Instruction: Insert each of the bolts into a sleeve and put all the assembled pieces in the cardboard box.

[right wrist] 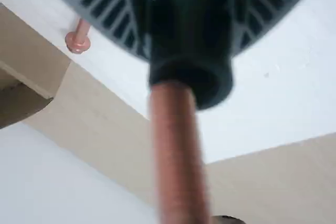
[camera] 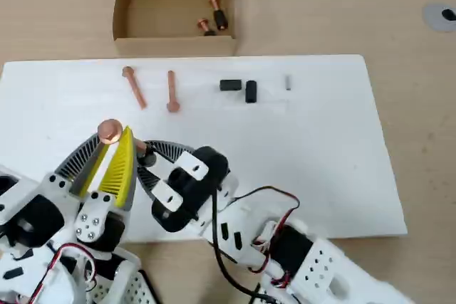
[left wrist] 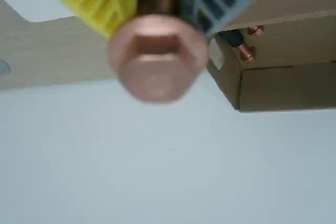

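Note:
My left gripper is shut on a copper bolt over the near left of the white mat; in the left wrist view the bolt head sits between the yellow and grey fingers. My right gripper, just right of it, is shut on a black sleeve, and the bolt's shaft runs into the sleeve's end. Two loose bolts and two loose black sleeves lie along the mat's far side. The cardboard box behind the mat holds two assembled pieces.
The white mat covers the middle of the wooden table. A small grey pin lies right of the sleeves. A grey disc sits at the table's far right. Both arm bases crowd the near edge.

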`<action>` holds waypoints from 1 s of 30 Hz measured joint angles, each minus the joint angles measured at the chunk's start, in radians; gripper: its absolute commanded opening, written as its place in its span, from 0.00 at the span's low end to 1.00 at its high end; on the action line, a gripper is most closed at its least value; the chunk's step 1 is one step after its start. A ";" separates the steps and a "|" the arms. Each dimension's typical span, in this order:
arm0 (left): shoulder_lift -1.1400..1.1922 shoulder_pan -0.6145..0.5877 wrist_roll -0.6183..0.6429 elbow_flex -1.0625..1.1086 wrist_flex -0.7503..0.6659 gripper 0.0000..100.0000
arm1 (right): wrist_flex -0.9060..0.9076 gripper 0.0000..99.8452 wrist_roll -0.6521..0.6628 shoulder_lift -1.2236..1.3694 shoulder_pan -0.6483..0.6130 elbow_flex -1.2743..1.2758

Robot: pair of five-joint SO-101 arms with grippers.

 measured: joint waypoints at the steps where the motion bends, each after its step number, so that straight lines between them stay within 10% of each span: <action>1: 0.000 0.000 0.000 0.000 0.002 0.01 | 0.000 0.01 0.000 0.000 0.000 0.000; 30: 0.000 0.003 0.000 0.002 0.005 0.01 | -0.055 0.01 0.000 0.000 0.051 0.031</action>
